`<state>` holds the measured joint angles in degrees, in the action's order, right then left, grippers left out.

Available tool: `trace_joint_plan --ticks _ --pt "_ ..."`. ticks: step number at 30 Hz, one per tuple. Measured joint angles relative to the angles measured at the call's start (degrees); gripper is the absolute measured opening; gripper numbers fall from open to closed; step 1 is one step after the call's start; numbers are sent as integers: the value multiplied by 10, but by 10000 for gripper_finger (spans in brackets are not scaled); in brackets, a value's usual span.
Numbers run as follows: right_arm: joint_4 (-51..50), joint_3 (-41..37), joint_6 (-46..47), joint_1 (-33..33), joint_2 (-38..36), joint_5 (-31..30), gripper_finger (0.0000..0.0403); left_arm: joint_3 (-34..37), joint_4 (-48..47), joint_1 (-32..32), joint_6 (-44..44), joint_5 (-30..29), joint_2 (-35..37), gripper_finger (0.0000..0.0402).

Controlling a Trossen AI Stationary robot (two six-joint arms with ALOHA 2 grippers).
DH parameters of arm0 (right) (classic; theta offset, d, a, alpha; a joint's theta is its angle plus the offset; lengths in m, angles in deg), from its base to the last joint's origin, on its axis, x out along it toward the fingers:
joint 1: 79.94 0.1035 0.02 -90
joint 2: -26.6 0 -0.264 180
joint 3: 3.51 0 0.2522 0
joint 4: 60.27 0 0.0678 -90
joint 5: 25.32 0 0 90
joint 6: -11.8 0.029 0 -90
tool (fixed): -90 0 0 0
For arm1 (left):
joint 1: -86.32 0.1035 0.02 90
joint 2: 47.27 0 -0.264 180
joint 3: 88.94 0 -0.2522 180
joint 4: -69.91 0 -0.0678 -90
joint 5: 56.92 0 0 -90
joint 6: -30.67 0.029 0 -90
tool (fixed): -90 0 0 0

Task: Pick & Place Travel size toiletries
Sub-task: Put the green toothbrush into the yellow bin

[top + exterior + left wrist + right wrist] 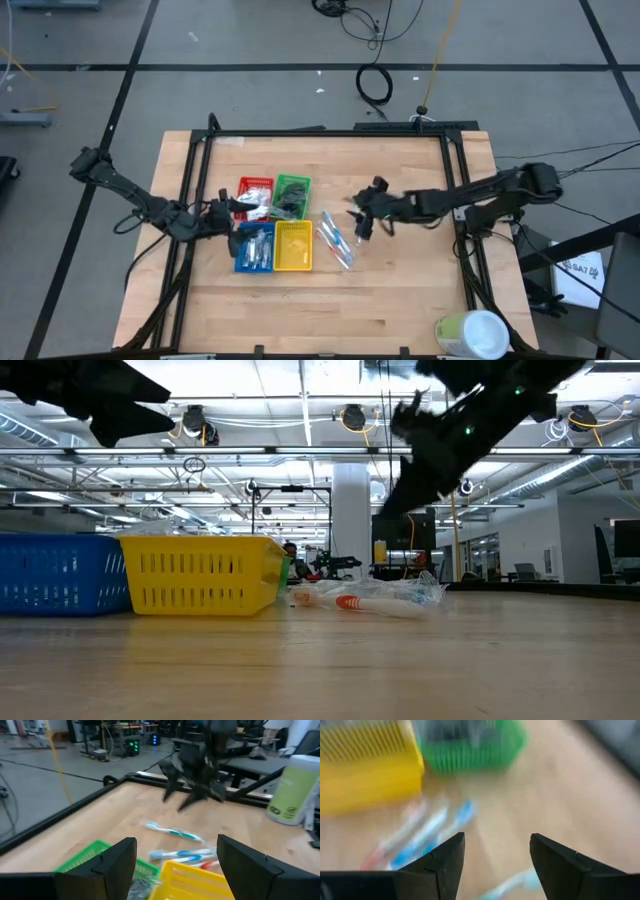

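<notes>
right gripper (362, 222) hangs with fingers apart just beside the wrapped toothbrushes (335, 240), which lie on the table (400, 290) right of the yellow tray (293, 246). left gripper (222, 215) waits open by the red tray (254, 190).

low view: the toothbrushes (375, 601) lie flat; the wrap looks light and slippery, so i would pinch mid-handle.

left wrist view: the green tray (95, 857) and a pale cylinder (292, 785) stand apart, nothing blocks.

right wrist view: its fingers (445, 862) are spread, holding nothing.

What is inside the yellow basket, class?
In the high view the yellow basket looks empty, only its yellow floor showing. In the low view its slatted wall hides the inside. Wrapped toothbrushes lie on the table beside it, not in it.
</notes>
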<state>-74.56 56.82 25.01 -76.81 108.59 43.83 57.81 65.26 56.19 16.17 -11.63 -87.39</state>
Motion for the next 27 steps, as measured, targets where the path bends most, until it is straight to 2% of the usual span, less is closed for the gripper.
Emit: trace_joint_plan --ticks 6,10,19,23,27 --pt "-187 89 172 7 112 2 212 0 0 31 28 0 0 271" --pt "-225 111 231 7 156 40 212 0 -5 45 40 0 0 271" --pt "-244 114 269 7 200 77 212 0 -29 59 29 34 0 271" --pt "-265 114 266 6 200 70 211 0 -34 59 20 35 0 271" --pt "-273 114 254 0 199 78 184 0 -34 59 20 36 0 271"
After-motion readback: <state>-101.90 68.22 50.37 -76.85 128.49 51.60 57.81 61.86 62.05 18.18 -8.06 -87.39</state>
